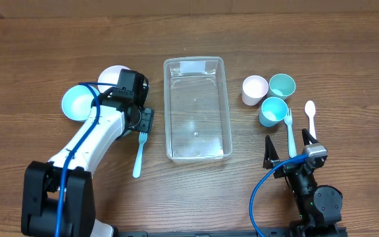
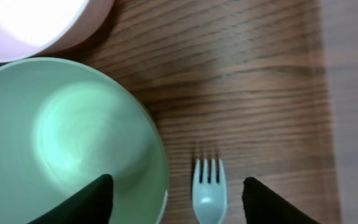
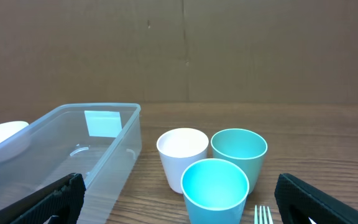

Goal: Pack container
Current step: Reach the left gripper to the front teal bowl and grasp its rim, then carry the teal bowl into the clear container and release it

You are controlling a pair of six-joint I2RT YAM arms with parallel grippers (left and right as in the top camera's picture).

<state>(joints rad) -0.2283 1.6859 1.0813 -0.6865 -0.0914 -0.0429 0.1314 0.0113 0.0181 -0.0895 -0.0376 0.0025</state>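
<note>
Container (image 1: 197, 108) is empty, nothing packed yet by my reckoning: left fingers (image 2: 86, 202) straddle a fork (image 2: 209, 193) ungripped, right fingers (image 3: 48, 202) wide, bowls (image 1: 77, 104) and cups (image 1: 273, 112) out on the desk (image 1: 347, 52).

We've gone over all three views and honestly can't make out a single word, number or logo anywhere. The closest thing is a pale rectangular sticker (image 3: 101, 123) on the far end wall of the clear container (image 3: 120, 146). To us it looks blank, or at least too washed out to read.
</note>
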